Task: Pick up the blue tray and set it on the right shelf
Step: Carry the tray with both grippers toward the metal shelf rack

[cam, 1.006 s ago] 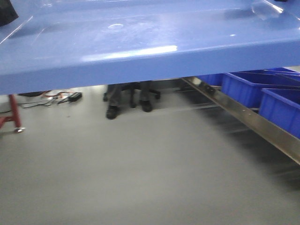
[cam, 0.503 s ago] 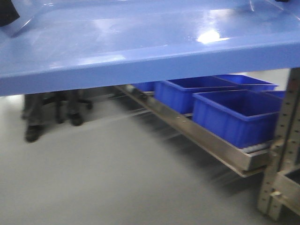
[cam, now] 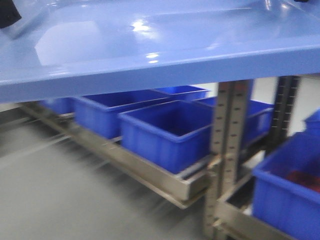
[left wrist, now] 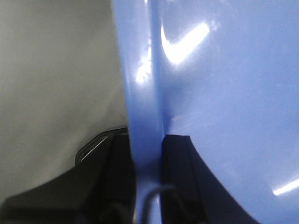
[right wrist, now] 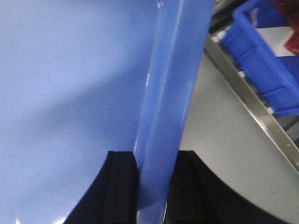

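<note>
The light-blue tray [cam: 150,45] fills the top of the front view, held up level in the air. My left gripper [left wrist: 147,149] is shut on the tray's left rim [left wrist: 142,93], one black finger on each side of it. My right gripper [right wrist: 156,161] is shut on the tray's right rim [right wrist: 173,84] in the same way. The steel shelf [cam: 150,175] stands below and beyond the tray, with a perforated upright [cam: 227,145] right of centre. The shelf rail also shows in the right wrist view [right wrist: 252,102].
Several deep dark-blue bins [cam: 165,130] sit on the low shelf level. Another bin [cam: 290,185] with red contents is at the lower right, also in the right wrist view [right wrist: 266,51]. Grey floor [cam: 60,200] lies at the lower left.
The view has swung to the right: the person's legs and red table leg have left the frame, and the steel shelf, its upright and the blue bins have come into the centre. Both grippers still hold the tray.
</note>
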